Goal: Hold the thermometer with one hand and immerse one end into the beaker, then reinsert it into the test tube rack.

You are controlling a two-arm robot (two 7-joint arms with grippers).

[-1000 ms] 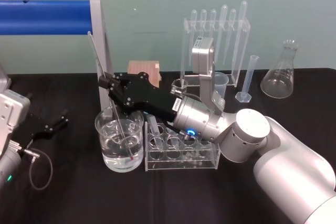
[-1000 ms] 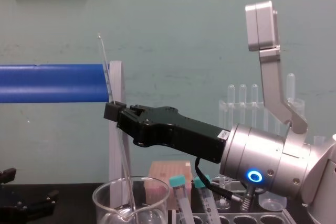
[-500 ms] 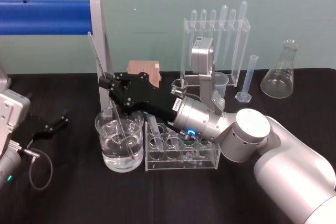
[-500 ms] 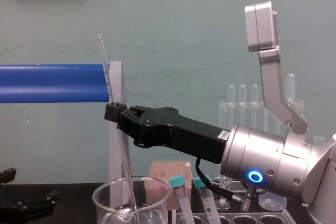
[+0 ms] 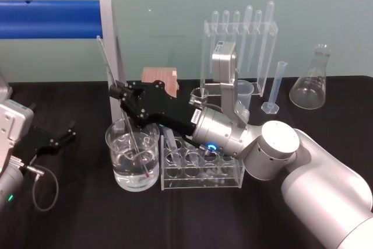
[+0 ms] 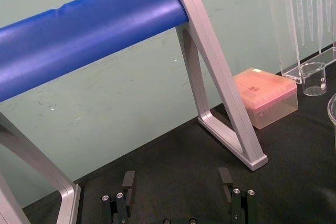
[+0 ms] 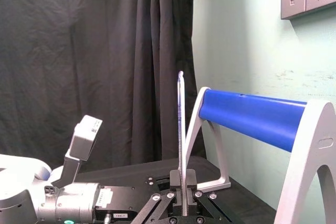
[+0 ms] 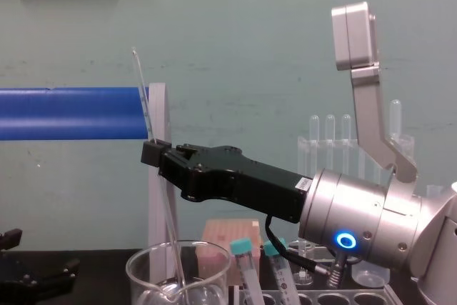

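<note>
My right gripper (image 5: 117, 94) is shut on the thermometer (image 5: 108, 65), a long thin glass rod held steeply, a little off upright. Its reddish lower end sits in the water inside the wide glass beaker (image 5: 119, 167), near the bottom. From the chest, the rod (image 8: 143, 94) rises above the right gripper (image 8: 153, 149) and drops into the beaker (image 8: 140, 269). The right wrist view has the rod (image 7: 179, 124) standing up from the closed gripper (image 7: 182, 176). The test tube rack (image 5: 201, 180) stands just right of the beaker, under my right forearm. My left gripper (image 6: 177, 179) rests open at the table's left.
A blue bar on a grey frame (image 5: 111, 45) stands right behind the beaker. A pink box (image 5: 159, 75), a pipette stand (image 5: 240, 27), a graduated cylinder (image 5: 277, 86) and a conical flask (image 5: 313, 80) line the back. Teal-capped tubes (image 8: 243, 248) stick up from the rack.
The thermometer's reddish tip has stayed in place inside the beaker. The right gripper stays shut on it and the left arm has not moved.
</note>
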